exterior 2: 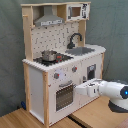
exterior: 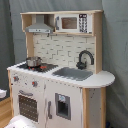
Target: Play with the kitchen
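The kitchen [exterior: 60, 85] is a white toy set with light wood trim, seen in both exterior views. It has a grey hood [exterior: 39, 27], a microwave [exterior: 70, 22], a black faucet [exterior: 85, 57], a grey sink [exterior: 75, 73] and a small metal pot [exterior: 33, 61] on the hob. Two knobs [exterior 2: 56, 75] sit above the oven door [exterior 2: 64, 95]. My gripper [exterior 2: 76, 90] reaches in from the second exterior view's right, level with the oven door's right edge and close to the kitchen [exterior 2: 60, 70] front. A white part of my arm [exterior: 20, 122] shows at the first exterior view's bottom.
A grey curtain [exterior: 115, 50] hangs behind the kitchen. Wooden boards [exterior 2: 95, 119] lie under my arm in the second exterior view. A small white object [exterior: 2, 93] sits at the first exterior view's left edge. A dark dispenser panel [exterior: 63, 106] is on the cupboard door.
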Robot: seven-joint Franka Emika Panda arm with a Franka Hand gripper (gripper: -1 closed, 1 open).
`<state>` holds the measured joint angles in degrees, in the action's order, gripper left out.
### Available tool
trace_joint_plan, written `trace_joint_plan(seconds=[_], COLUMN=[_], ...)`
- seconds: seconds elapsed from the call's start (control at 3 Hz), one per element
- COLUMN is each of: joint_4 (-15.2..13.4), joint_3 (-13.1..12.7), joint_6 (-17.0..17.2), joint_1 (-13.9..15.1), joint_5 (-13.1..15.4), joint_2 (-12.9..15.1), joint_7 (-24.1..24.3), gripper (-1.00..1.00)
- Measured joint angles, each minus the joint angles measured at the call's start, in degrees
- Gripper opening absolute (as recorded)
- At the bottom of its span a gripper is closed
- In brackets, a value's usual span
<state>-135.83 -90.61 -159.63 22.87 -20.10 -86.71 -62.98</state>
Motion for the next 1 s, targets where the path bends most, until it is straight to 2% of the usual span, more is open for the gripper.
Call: trace_joint_plan(seconds=[1.0], joint_4=[3.8], joint_3=[-0.4], joint_6=[5.9], joint_1=[0.1], joint_5=[11.9], joint_2=[0.0], joint_7=[13.8], gripper=[1.0])
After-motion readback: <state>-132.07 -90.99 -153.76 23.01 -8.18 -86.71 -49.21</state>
